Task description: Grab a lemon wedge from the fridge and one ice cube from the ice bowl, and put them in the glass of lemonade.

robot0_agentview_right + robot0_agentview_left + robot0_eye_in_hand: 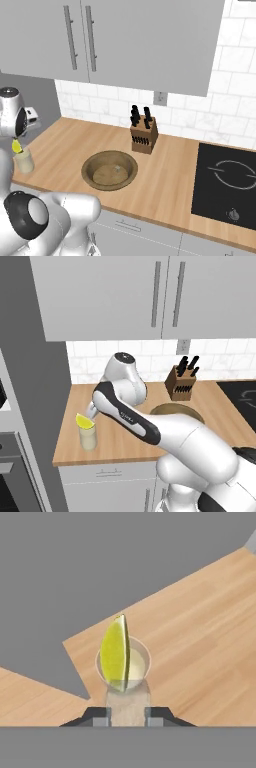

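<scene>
Looking down the hand view, I am seeing the wedge (116,652) standing on edge in the glass (135,662), resting on its rim at the counter's (130,441) left end. My gripper (127,714) is hanging just above, fingers closed on an ice cube.

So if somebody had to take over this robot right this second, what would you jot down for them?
Gripper: closed on an ice cube, right above the glass of lemonade.
Lemon wedge: sitting on the glass's rim, clear of the finger tips and apparently let go; whether it is properly in the drink is hard to tell.
Ice bowl: on the counter, near the knife block.
Done: lemon brought to the glass.
Left: take one ice cube, drop it in the glass.
</scene>
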Controlling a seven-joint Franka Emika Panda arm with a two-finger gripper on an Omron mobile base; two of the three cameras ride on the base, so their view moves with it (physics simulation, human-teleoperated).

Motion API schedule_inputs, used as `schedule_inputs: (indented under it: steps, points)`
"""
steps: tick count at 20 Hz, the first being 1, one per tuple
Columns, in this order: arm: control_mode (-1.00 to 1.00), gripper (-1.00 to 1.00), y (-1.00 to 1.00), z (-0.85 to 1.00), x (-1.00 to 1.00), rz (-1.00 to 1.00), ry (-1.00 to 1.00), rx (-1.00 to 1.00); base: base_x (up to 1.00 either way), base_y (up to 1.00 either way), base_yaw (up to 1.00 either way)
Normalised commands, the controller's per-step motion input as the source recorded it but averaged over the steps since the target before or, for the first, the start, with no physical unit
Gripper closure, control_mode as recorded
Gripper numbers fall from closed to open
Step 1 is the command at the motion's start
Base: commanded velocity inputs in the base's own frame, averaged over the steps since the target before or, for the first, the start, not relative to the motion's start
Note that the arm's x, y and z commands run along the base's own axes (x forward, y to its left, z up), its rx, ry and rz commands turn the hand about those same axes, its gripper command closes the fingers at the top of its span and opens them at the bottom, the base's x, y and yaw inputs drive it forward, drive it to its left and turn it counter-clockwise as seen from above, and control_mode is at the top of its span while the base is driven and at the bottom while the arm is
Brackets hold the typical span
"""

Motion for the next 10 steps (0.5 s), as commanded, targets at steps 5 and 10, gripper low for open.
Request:
schedule_inputs:
  steps: [5, 10]
  points:
    - [-1.0, 1.0, 0.27, -0.08, 0.09, 0.0, 0.0, 0.0, 0.0, 0.0, 0.0]
    - [-1.0, 1.0, 0.03, -0.02, 0.0, 0.0, 0.0, 0.0, 0.0, 0.0, 0.0]
